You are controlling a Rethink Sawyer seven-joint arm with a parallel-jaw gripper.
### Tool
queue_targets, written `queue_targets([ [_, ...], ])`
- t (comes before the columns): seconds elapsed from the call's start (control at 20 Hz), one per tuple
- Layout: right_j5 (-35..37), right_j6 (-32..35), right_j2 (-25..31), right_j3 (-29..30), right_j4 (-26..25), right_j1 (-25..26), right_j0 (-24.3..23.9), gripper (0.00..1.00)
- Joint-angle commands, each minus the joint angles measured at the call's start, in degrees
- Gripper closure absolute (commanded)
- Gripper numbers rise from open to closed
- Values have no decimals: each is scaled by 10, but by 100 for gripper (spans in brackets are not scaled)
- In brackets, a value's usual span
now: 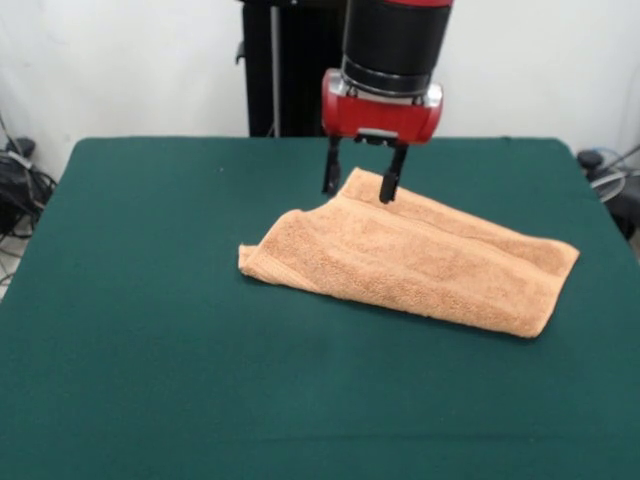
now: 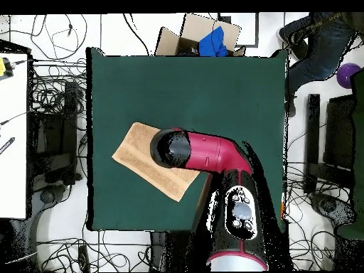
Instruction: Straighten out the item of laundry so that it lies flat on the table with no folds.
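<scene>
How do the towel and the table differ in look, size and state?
The towel is light orange-tan with a looped, fuzzy surface; the table is dark green and smooth. The towel covers only a small part of the much larger table. The towel lies folded over itself and askew; the table is flat and square to the front view. Both are roughly rectangular.

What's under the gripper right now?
The towel's far corner lies below the open gripper, on the green table. The towel is folded over; whatever its upper layer covers cannot be seen.
</scene>
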Motion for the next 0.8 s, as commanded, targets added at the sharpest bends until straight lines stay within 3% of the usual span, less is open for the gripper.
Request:
queue_targets([
  [0.05,-47,155,-3,48,33,29,-3,0],
  [0.8,-53,136,-7,47,36,44,-22,0],
])
